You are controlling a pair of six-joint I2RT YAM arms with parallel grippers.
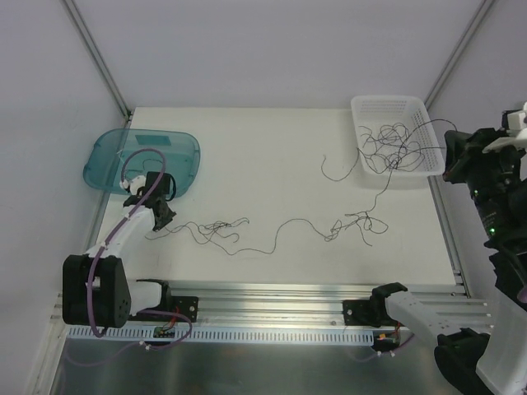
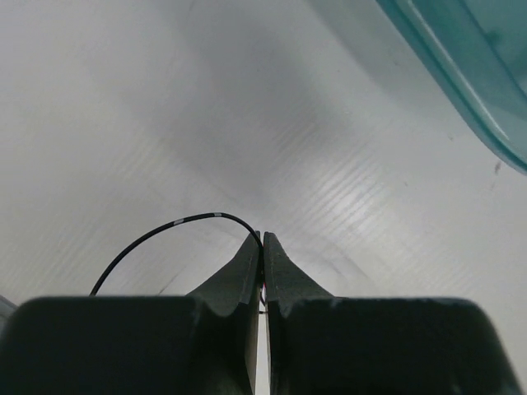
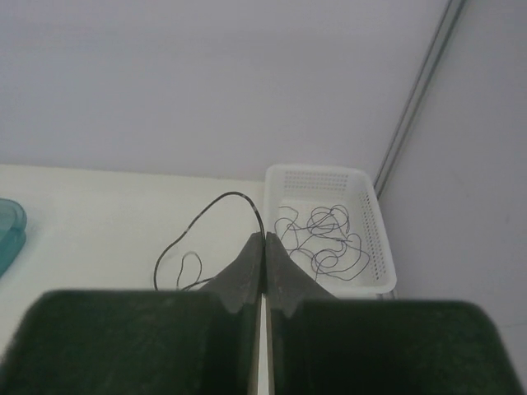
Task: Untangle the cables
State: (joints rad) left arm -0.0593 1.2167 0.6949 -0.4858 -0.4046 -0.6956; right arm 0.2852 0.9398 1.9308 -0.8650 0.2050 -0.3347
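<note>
Left gripper is down low on the white table, just in front of the teal tray; its fingers are pressed together and pinching the end of one thin dark cable, which curls away from the tips. Over on the right, the right gripper hangs raised near the white basket; jaws are closed there too, and a cable arcs out from between the tips, so it looks like a pinch, though the wire is too fine to be certain.

Now the cables themselves; from the left gripper a strand runs rightwards across the table, through a small snarl, along an open wavy stretch, into a tighter knot, then up towards the basket. Whether that line is one cable or several joined by tangles, the overhead view can't settle.

So where does that leave us? Early going, I'd judge; part of a strand is stretched out flat, which is a start; but the two snarls on the table are not yet opened, and the main heap of loops sits in the basket, crossed over itself many times; no cable shows lying free and apart. Most of the work is ahead.
</note>
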